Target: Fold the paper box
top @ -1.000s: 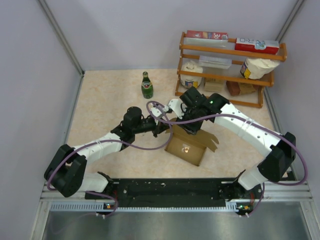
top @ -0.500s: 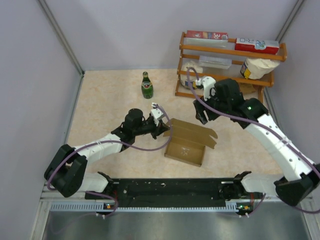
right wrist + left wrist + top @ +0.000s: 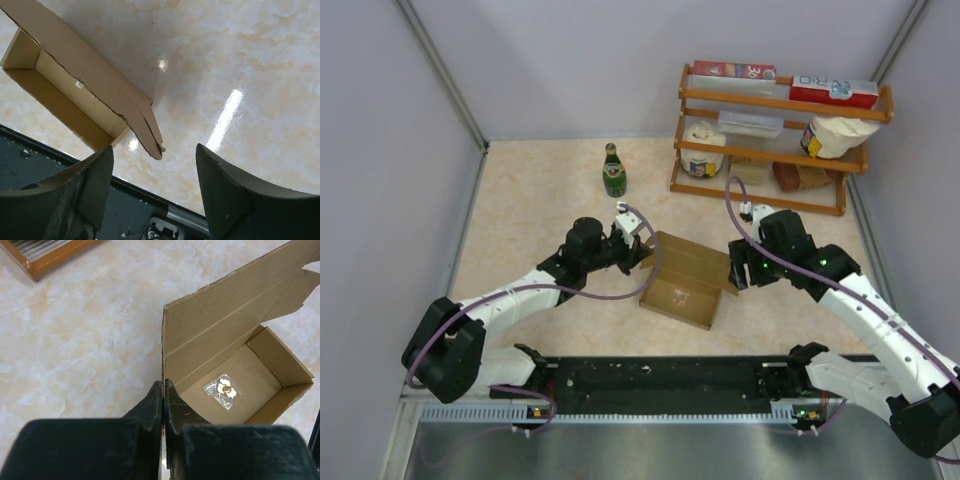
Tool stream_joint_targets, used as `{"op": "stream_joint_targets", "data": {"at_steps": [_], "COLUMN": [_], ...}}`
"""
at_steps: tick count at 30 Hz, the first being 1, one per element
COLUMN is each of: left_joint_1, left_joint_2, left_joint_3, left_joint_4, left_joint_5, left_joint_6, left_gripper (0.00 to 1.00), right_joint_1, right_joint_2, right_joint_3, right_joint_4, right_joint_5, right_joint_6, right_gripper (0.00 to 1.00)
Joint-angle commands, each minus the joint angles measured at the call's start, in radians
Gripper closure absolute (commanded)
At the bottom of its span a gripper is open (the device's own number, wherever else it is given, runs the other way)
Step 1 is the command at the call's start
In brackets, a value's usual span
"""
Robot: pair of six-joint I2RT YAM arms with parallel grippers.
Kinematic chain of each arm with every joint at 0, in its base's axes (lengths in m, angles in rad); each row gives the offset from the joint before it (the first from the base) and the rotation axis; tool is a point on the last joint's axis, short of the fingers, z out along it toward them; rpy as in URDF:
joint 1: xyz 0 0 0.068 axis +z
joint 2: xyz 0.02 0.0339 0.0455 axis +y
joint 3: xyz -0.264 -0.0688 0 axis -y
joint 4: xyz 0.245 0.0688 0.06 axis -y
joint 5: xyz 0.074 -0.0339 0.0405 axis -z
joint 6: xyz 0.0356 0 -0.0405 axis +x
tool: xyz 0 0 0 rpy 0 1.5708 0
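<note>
The paper box (image 3: 685, 280) is plain brown cardboard, lying open in the middle of the table with its lid half raised. In the left wrist view the box (image 3: 235, 345) shows its inside, with a small clear packet (image 3: 223, 390) on its floor. My left gripper (image 3: 642, 250) is shut on the left edge of the box's raised lid. My right gripper (image 3: 735, 275) is open and empty, just right of the box. In the right wrist view the lid's tuck flap (image 3: 145, 127) hangs in front of the open fingers (image 3: 95, 185).
A green bottle (image 3: 613, 171) stands at the back centre. A wooden rack (image 3: 775, 135) with cartons, bags and jars stands at the back right. The black rail (image 3: 660, 375) runs along the near edge.
My right gripper has come off the box, swung back towards the rack, then moved down to the box's right side. The lid has shifted slightly left with the box. The left gripper keeps its hold.
</note>
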Motion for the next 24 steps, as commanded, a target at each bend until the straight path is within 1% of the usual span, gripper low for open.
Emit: {"op": "stream_joint_targets", "data": {"at_steps": [1, 5, 9, 10, 17, 24], "left_joint_1": [0.005, 0.003, 0.003, 0.003, 0.006, 0.006], "left_joint_2": [-0.036, -0.034, -0.034, -0.036, -0.048, -0.052], "left_joint_3": [0.002, 0.004, -0.004, -0.009, -0.015, -0.016], "left_joint_4": [0.011, 0.005, -0.005, -0.006, -0.012, -0.019], "left_joint_5": [-0.026, -0.046, -0.089, -0.097, -0.135, -0.149], "left_joint_6": [-0.015, -0.024, -0.024, -0.053, -0.067, -0.076], "left_gripper": [0.99, 0.99, 0.99, 0.99, 0.99, 0.99], "right_joint_1": [-0.013, -0.013, -0.015, -0.015, -0.015, -0.015], "right_joint_2": [-0.012, 0.006, 0.009, 0.009, 0.014, -0.009], "right_joint_3": [-0.001, -0.021, -0.06, -0.071, -0.149, -0.208], "right_joint_4": [0.098, 0.107, 0.156, 0.171, 0.3, 0.412], "right_joint_5": [-0.004, -0.021, 0.016, 0.022, 0.023, -0.019], "right_joint_6": [0.059, 0.098, 0.142, 0.15, 0.181, 0.185], "right_gripper": [0.34, 0.36, 0.39, 0.4, 0.45, 0.54]}}
